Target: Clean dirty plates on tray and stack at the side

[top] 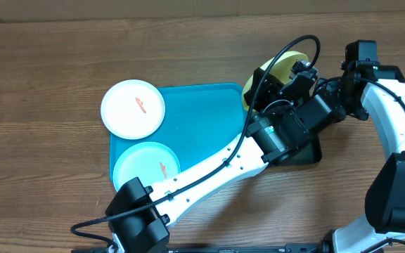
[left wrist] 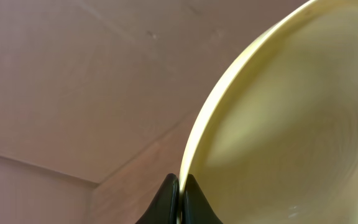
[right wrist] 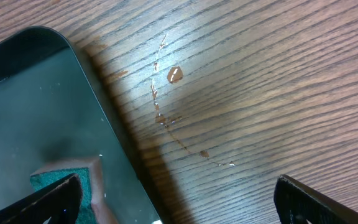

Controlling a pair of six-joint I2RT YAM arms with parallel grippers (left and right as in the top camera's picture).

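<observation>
Found left gripper [left wrist: 179, 186] clamped on rim of yellow-green plate [left wrist: 291, 124], plate rising up-right of it. Saw white plate [top: 133, 107] and light blue plate [top: 146, 165] on tray [top: 202, 119], well apart from it. Noted right gripper [right wrist: 179, 199] gaping over black tray [right wrist: 36, 93] edge.

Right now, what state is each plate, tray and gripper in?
left gripper: shut on the yellow-green plate, pinching its rim.
right gripper: open, empty, above the black tray's edge.
yellow-green plate: lifted, tilted.
white plate: flat, overhanging the turquoise tray's corner, orange smear.
light blue plate: flat in the turquoise tray, orange smear.
black tray: on the table, under the arms.
</observation>
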